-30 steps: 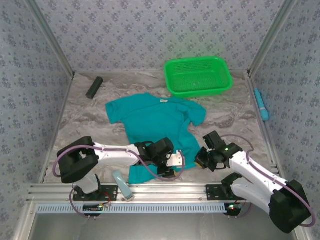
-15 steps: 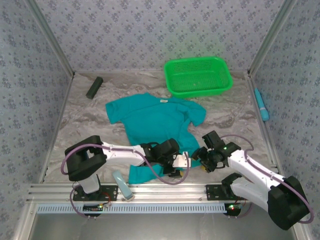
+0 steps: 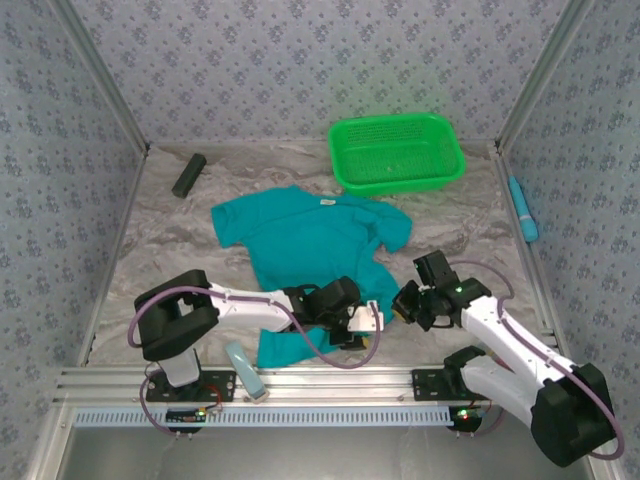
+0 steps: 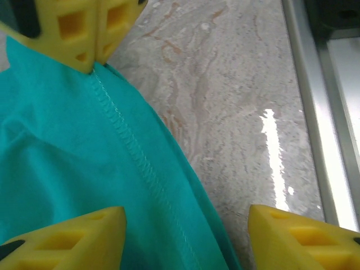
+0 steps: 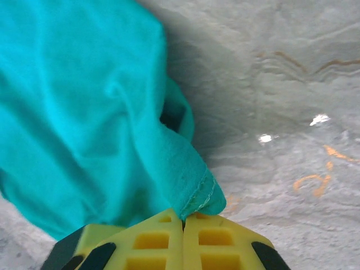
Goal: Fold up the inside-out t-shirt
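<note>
We get a bright, even top view, lit from above, with only faint soft shadows on the table (image 3: pixel 170 250) and a weak green cast on the wall (image 3: pixel 400 90) behind the basket (image 3: pixel 397 152). At the left wrist, a white glare streak marks the table. At the right wrist, the shirt (image 5: pixel 84 112) throws a soft shadow rightward; small glints show.

Top cam high behind the arm bases, looking down on the whole counter (image 3: pixel 160 250); both wrist cams sit close, aimed past their own jaws at the t-shirt (image 3: pixel 310 240) hem by the counter's near edge, which all three share.
</note>
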`<state>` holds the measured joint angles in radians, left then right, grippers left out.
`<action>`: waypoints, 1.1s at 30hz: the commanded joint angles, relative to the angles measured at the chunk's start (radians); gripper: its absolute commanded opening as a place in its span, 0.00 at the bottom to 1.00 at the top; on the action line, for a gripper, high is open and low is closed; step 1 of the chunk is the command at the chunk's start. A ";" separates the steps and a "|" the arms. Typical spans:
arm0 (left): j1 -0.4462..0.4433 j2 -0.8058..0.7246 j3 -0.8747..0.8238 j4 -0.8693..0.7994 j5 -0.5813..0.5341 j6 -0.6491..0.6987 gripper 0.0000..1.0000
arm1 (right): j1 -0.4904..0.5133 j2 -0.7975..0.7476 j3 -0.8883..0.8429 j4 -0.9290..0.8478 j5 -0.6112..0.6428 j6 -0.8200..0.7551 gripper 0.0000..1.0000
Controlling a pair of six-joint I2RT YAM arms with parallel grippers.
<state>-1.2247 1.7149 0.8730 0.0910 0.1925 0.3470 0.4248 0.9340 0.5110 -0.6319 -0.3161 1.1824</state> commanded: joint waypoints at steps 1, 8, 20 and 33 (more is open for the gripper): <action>-0.009 0.028 0.029 0.063 -0.051 -0.026 0.59 | -0.003 -0.008 0.047 -0.071 -0.016 0.040 0.00; -0.011 0.057 0.034 0.103 -0.118 -0.046 0.54 | -0.008 -0.002 0.081 -0.093 -0.012 0.031 0.00; -0.010 -0.029 -0.017 0.064 -0.044 -0.085 0.46 | -0.022 0.005 0.070 -0.099 -0.011 0.002 0.00; 0.034 -0.025 -0.042 0.031 -0.052 -0.087 0.05 | -0.021 0.007 0.080 -0.105 -0.013 -0.008 0.00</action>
<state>-1.2015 1.7084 0.8364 0.1436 0.1196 0.2588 0.4099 0.9451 0.5667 -0.6968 -0.3298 1.1889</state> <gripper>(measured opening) 0.079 0.059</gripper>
